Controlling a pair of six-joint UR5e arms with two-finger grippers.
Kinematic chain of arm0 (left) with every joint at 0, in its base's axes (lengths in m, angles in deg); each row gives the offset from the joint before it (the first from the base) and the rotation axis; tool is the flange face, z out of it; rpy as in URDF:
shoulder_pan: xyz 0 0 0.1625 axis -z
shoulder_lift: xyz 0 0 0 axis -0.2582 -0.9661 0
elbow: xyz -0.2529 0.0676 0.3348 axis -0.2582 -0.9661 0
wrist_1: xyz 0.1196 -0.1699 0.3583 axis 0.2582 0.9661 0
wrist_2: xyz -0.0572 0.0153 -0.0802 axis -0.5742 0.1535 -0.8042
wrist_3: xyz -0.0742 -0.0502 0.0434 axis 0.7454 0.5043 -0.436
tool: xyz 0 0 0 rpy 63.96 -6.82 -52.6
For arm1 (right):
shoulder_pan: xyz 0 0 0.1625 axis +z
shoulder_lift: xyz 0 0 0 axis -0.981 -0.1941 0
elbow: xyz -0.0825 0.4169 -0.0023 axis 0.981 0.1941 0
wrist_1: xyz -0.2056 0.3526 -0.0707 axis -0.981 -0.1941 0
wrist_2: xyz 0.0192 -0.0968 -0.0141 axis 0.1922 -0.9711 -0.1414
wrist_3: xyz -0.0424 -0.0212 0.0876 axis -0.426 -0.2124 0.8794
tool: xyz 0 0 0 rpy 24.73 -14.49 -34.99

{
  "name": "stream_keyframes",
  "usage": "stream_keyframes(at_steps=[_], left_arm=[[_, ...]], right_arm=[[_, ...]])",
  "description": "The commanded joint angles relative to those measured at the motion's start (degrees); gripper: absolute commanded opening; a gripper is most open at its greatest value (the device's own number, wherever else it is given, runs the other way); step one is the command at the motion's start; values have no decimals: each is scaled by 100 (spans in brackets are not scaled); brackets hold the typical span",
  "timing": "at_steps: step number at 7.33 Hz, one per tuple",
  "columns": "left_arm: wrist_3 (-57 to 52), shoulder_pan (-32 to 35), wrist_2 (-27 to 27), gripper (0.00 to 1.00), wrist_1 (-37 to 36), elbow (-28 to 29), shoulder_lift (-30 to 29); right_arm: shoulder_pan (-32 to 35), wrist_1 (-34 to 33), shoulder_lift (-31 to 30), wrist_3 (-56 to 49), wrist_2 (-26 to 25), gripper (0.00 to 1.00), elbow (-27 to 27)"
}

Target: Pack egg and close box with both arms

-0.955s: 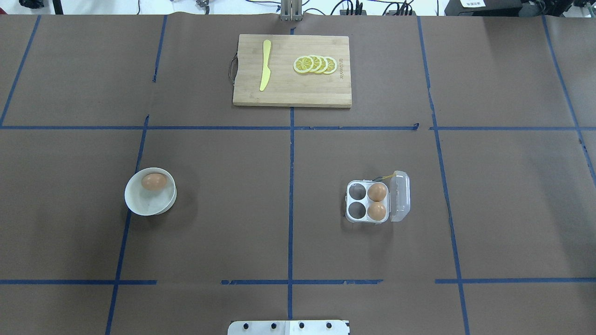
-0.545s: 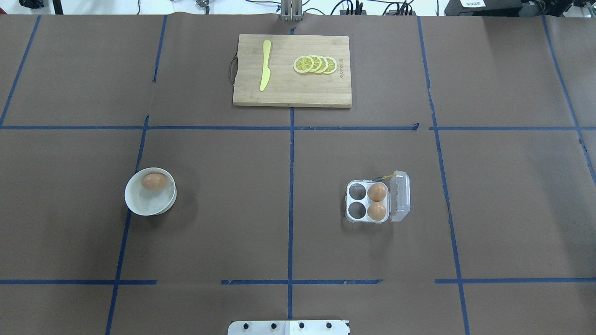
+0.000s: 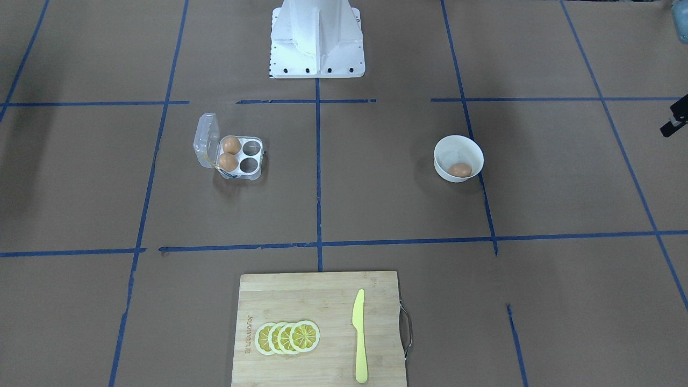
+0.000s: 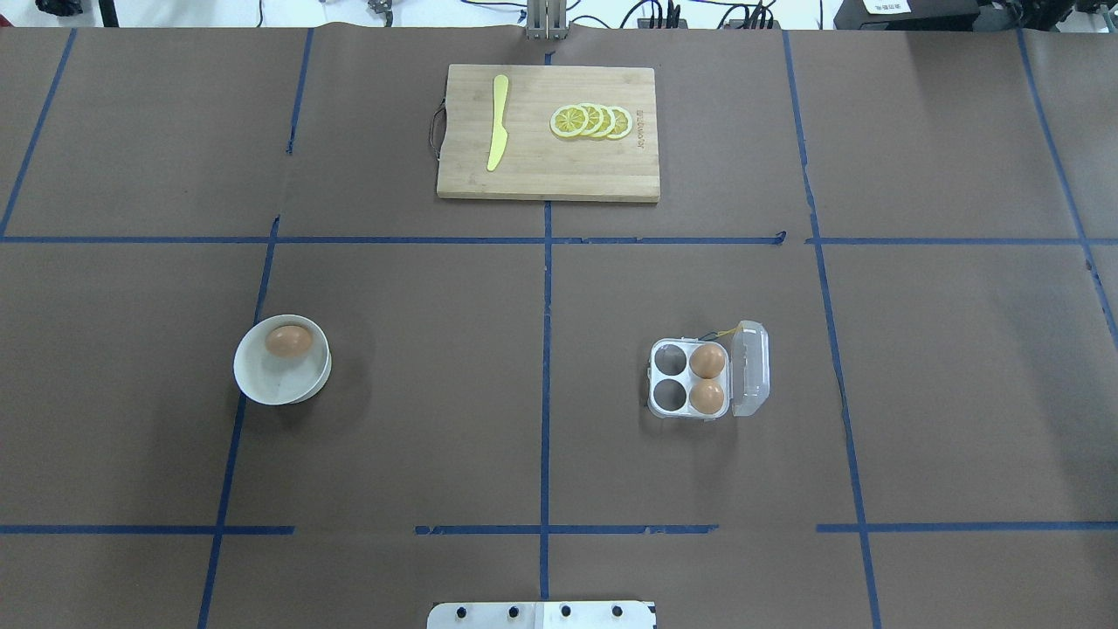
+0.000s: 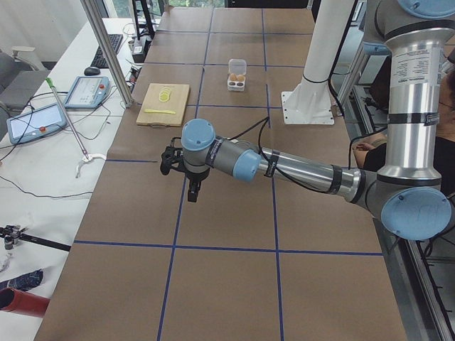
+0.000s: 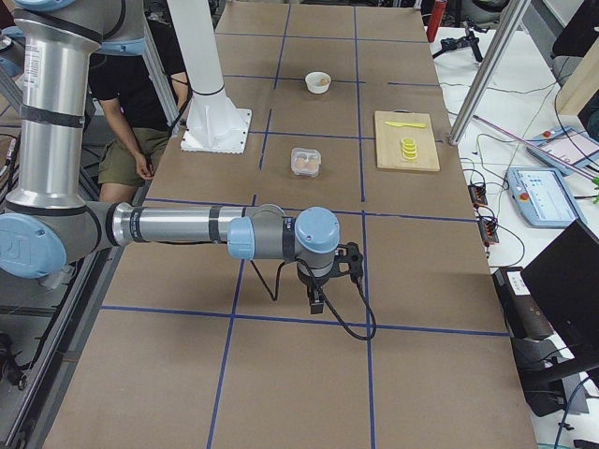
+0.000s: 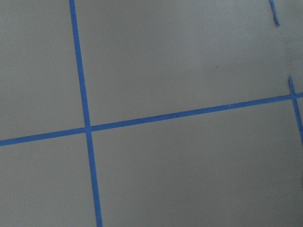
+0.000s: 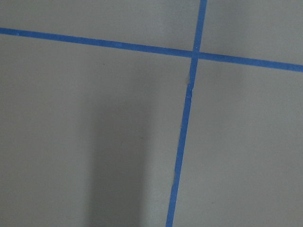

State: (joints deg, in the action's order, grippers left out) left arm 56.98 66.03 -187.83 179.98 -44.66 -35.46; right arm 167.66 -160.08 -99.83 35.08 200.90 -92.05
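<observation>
Hanging far out to the left of the box (image 4: 670, 377), beyond the bowl (image 4: 275, 384) and over bare surface (image 4: 437, 419): the left fingers (image 5: 193, 190), pointing down. Only catching them from the side, so not telling whether they are spread or closed; seeing nothing between them.

Lying in the bowl, well left of the box: the egg (image 4: 288, 341), touching nothing else.

Sitting behind and left of the box, well apart from it: the board (image 4: 559, 179), carrying a knife (image 4: 498, 122) and lemon slices (image 4: 592, 120).

Standing open, the box, with its lid (image 4: 751, 369) folded back on the right side. Filling the two cups next to the lid: two eggs (image 4: 707, 360). Waiting empty: the two cups on the bowl side.

Hanging far out to the right of the box: the right fingers (image 6: 317, 299), also pointing down, with the grip again impossible to judge from the side.

Comparing with the last second in the overhead view: finding nothing shifting, with egg, bowl, box and lid all staying put and no arm entering. Reading that as the task only just starting, with the left arm probably needing to travel to the bowl first and the lid remaining to be closed.
</observation>
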Motion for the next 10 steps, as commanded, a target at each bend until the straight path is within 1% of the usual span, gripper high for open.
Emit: stream_keyframes(at_steps=[1,2,3,4,5,6,7,8,9,10], left_arm=[[2479,-775,-6,100,1339,-134,24],[3718,-1039,-6,100,1990,-126,33],[5244,-1190,29,100,2736,-117,33],[6591,-1479,307,99,3222,-143,24],[7448,-1777,710,99,3262,-265,24],[8405,-2302,1350,99,3262,-379,-2],[8815,-2543,1652,99,3254,-415,-11],[9028,-2676,1725,99,3219,-424,-19],[9431,-2947,2143,99,3123,-424,-37],[9756,-3202,2391,99,2591,-511,-237]], right_arm=[[-9,536,-58,49,28,100,45],[-9,537,-58,49,37,100,45],[-9,554,-58,-12,20,100,54],[-9,554,-67,-12,19,100,62],[-9,554,-58,-38,19,100,62],[-9,563,-58,-39,19,100,45],[-9,563,-58,-47,19,100,45],[-9,554,-58,-47,19,100,54],[-9,554,-58,-47,19,100,54],[-18,554,-58,-47,19,100,62]])
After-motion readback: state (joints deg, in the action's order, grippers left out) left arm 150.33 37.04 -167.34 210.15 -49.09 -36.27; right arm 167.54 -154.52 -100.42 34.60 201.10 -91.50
